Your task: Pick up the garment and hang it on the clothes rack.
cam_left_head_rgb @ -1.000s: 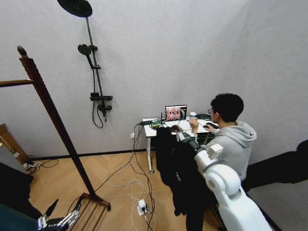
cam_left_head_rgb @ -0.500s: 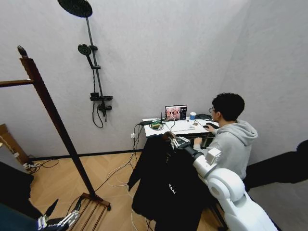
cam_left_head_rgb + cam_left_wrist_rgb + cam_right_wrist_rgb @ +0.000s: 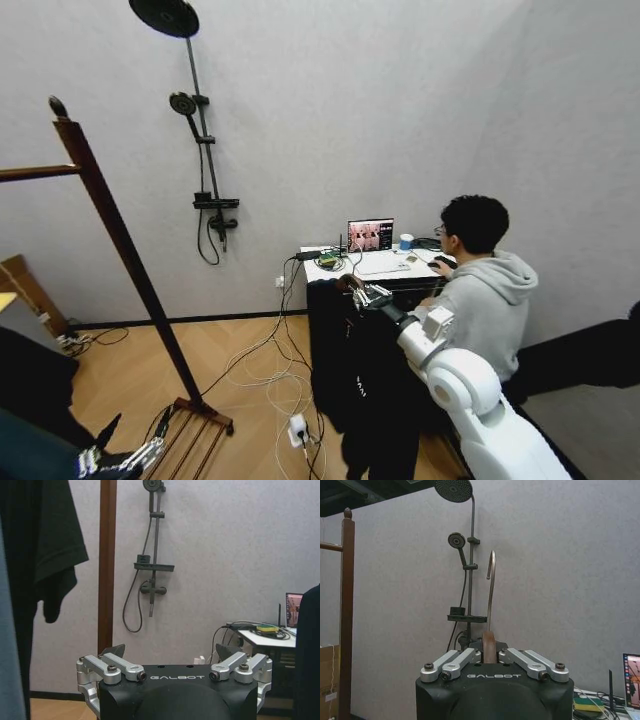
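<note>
I count one held garment (image 3: 360, 380), one clothes rack (image 3: 125, 250), one black shower-head stand (image 3: 205, 170) on the wall, one desk (image 3: 375, 268) and one laptop (image 3: 370, 235) on it. My two arms are both in view.

The garment is a long, all-black jacket with a small white mark on its front. It hangs straight down in front of the desk, well apart from the clothes rack, with its hem near the floor. My right gripper (image 3: 366, 293) is at the garment's top edge, just in front of the desk, and its fingers are clamped together on the neck of the brown wooden hanger (image 3: 490, 580). In the right wrist view the hanger's hook rises upright from between the pinched fingers, with the clothes rack's knob-topped post (image 3: 347, 610) off to one side.

My left gripper (image 3: 125, 460) sits low beside the clothes rack's foot shelf (image 3: 195, 440), its fingers spread wide and holding nothing. A dark shirt (image 3: 45, 550) hangs beside the rack's post in the left wrist view.
</note>
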You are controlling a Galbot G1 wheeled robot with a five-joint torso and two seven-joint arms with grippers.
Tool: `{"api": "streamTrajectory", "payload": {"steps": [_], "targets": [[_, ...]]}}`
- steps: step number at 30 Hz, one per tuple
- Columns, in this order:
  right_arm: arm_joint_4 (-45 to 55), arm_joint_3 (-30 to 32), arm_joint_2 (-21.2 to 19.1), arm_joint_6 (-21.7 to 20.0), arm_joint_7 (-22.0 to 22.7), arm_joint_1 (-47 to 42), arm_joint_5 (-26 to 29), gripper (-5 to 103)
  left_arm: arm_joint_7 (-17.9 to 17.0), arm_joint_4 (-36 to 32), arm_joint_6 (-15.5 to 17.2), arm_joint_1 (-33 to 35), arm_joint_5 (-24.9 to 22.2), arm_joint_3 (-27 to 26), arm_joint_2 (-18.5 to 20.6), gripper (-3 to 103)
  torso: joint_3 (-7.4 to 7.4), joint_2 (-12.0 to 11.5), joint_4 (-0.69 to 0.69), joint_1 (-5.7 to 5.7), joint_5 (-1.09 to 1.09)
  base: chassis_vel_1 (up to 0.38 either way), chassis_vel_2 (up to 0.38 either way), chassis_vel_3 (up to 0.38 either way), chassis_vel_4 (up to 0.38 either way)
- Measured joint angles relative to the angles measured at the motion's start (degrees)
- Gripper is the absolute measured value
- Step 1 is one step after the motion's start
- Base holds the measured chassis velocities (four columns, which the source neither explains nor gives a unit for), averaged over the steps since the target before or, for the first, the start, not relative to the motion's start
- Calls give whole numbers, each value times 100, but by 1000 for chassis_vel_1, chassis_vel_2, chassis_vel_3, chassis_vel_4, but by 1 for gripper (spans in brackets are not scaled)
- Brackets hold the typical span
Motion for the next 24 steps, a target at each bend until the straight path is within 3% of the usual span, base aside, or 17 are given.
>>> {"api": "streamTrajectory", "payload": {"steps": [24], "targets": [[-295,139,-79,195,-105,38,-83,10,0,0,0,0,0,0,0,100,0,0,1,0,0,106,99,111,102]]}}
